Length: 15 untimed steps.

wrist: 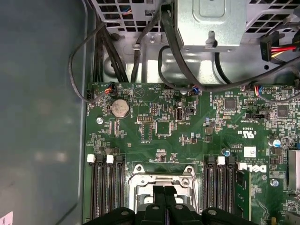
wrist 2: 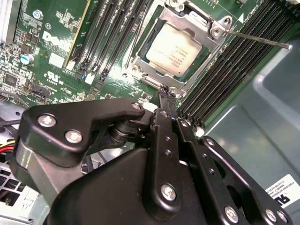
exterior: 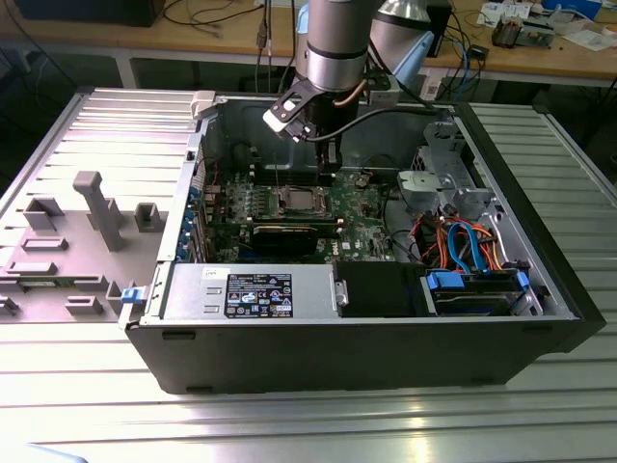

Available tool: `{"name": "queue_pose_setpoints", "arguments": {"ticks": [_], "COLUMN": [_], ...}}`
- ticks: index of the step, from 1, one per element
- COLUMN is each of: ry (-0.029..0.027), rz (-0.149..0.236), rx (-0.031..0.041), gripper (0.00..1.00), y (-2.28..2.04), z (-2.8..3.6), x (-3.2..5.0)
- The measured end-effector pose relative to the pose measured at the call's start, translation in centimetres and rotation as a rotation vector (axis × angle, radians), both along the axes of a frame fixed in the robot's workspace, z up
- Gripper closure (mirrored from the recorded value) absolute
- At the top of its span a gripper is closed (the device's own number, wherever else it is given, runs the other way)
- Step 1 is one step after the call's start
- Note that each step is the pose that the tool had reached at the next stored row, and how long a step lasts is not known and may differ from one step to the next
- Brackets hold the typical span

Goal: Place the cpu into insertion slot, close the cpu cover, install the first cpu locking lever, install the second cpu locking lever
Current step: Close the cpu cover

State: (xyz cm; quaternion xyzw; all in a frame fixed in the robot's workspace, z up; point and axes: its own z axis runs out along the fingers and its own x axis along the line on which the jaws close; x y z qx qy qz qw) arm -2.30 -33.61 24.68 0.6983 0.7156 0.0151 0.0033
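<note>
Nearest the camera in the exterior view, along the bottom of the frame, is the ribbed metal table. On it is the open computer case, lying on its side, with the power supply along the near wall and a blue drive caddy at lower right. There's a grey plastic fixture at the left of the frame, beside the case.

Further in, about the middle of the frame, is the green motherboard. The cpu is sitting in the insertion slot. In the second wrist view the cpu lies flat with the cpu cover down around it, metal top showing through the cut-out. A thin lever rod sticks out from one corner of the cover, across the black memory slots.

The gripper hangs just behind the socket, upper middle of the frame. In both wrist views its fingers are pressed together with nothing visible between them. The tips of the gripper are right at the cover's edge, though I can't tell if they actually touch it. Same in the first wrist view, with the gripper over the cover.

Past that is the arm, and a wooden workbench along the top of the frame
</note>
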Motion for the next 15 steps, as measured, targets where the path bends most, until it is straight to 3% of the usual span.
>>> {"name": "queue_pose_setpoints", "arguments": {"ticks": [9, 15], "ry": [0.0014, 0.0014], "rz": [0.000, 0.000], "rx": [0.0003, 0.0003], "gripper": [0.89, 0.89], "y": [0.00, 0.00], "z": [-0.26, -0.28], "x": [-0.68, -0.68]}}
